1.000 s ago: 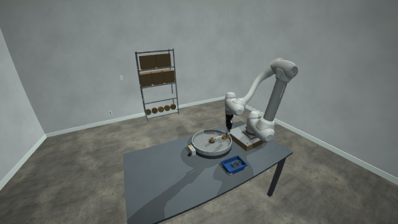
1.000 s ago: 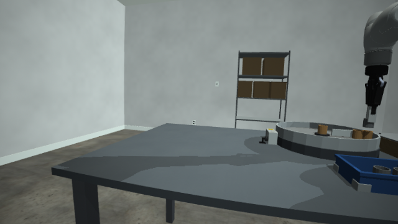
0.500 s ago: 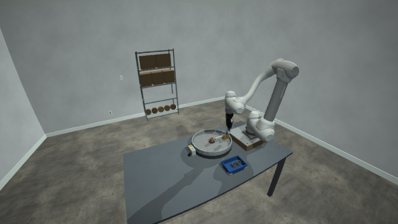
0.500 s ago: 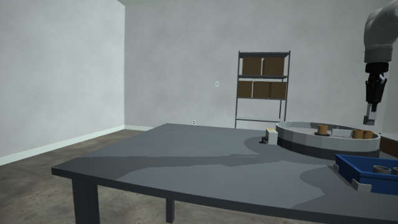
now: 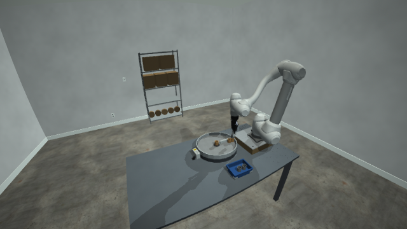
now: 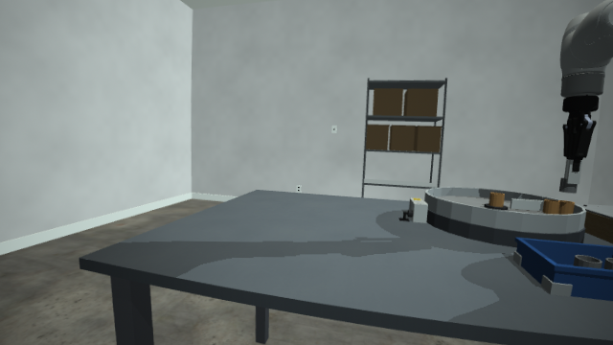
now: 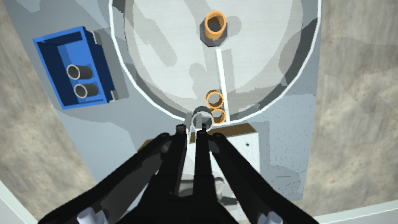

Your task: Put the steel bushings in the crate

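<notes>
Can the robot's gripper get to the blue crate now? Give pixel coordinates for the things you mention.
Probably yes. The gripper [image 5: 233,135] [image 6: 571,177] [image 7: 194,119] holds a steel bushing [image 6: 567,186] [image 7: 211,122] above the turning table [image 5: 211,153] [image 6: 479,218] [image 7: 115,55], and nothing seems to block the open blue crate [image 5: 231,172] [image 6: 591,284] [image 7: 65,55].

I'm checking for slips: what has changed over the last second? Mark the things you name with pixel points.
Very little: the gripper [image 5: 233,136] [image 6: 571,179] [image 7: 194,119] seems marginally higher, shut on a steel bushing [image 6: 568,185] [image 7: 203,109]. No visible grasp or release. The crate [image 5: 234,174] [image 6: 537,263] [image 7: 56,82] and the orange bushings [image 5: 217,143] [image 6: 496,199] [image 7: 215,34] look unmoved.
</notes>
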Controlling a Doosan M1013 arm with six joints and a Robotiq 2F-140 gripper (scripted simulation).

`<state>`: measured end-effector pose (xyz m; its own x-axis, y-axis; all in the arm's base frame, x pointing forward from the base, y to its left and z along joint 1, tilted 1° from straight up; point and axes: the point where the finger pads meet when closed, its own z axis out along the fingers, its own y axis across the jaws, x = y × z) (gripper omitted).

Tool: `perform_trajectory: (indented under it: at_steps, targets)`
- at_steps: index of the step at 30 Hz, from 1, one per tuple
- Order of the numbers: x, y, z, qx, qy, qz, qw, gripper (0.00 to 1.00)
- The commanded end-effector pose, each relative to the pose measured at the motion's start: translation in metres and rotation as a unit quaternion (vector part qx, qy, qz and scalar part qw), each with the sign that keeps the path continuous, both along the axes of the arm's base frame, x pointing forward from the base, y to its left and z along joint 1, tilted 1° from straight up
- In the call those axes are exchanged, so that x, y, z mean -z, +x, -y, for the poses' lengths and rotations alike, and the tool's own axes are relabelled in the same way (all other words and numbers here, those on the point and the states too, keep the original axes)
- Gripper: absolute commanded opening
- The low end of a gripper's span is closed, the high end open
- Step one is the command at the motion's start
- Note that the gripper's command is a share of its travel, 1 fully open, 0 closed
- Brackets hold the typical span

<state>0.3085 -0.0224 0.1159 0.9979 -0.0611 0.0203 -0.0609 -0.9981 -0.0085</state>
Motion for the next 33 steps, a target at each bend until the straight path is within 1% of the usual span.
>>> perform_trajectory:
  at_steps: [1, 12, 20, 27, 33]
  targets:
    - [-0.003, -0.002, 0.0, 0.002, -0.001, -0.001, 1.0, 0.0]
    - [-0.003, -0.001, -0.001, 0.002, -0.001, -0.001, 1.0, 0.0]
    - [-0.003, 0.002, -0.007, 0.002, -0.001, -0.001, 1.0, 0.0]
    - [-0.003, 0.013, -0.03, 0.002, -0.001, -0.001, 1.0, 0.0]
    - [-0.004, 0.03, -0.067, 0.002, -0.001, -0.001, 1.0, 0.0]
